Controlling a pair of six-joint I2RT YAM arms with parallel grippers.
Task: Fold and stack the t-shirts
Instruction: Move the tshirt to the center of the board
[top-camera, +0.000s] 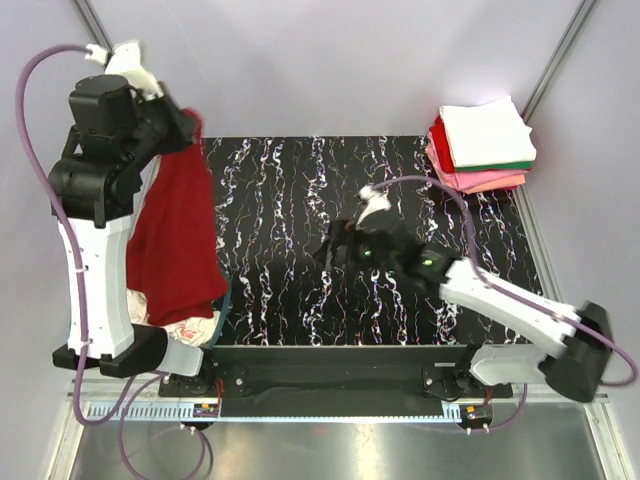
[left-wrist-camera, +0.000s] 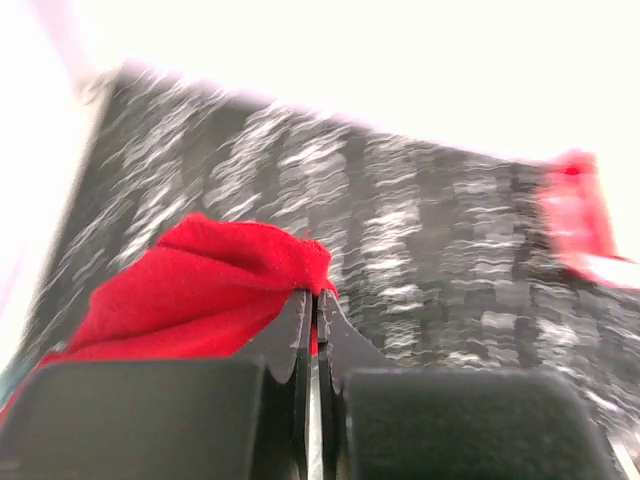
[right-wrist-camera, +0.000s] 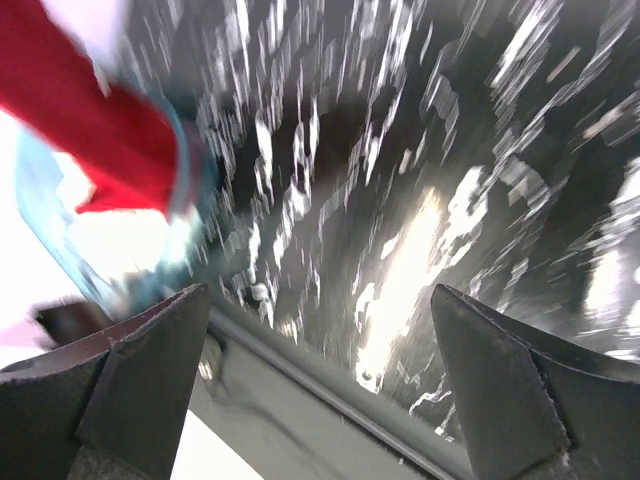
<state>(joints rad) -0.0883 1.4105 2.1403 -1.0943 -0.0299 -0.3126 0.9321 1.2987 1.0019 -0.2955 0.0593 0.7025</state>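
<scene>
A plain dark red t-shirt (top-camera: 178, 235) hangs from my left gripper (top-camera: 190, 128), held high over the table's left edge; its lower part reaches the teal tub (top-camera: 222, 305). In the left wrist view my left gripper (left-wrist-camera: 316, 300) is shut on a bunch of the red t-shirt (left-wrist-camera: 215, 290). My right gripper (top-camera: 335, 247) is open and empty above the middle of the black marbled mat (top-camera: 300, 190); in the right wrist view (right-wrist-camera: 320, 380) the jaws stand wide apart. A stack of folded t-shirts (top-camera: 482, 145), white on top with green and pink below, sits at the far right.
The tub at the near left holds a white shirt with red print (top-camera: 190, 328). In the right wrist view the red shirt (right-wrist-camera: 90, 130) and tub (right-wrist-camera: 190, 180) show blurred at upper left. The table's front rail (top-camera: 340, 365) runs between the arm bases.
</scene>
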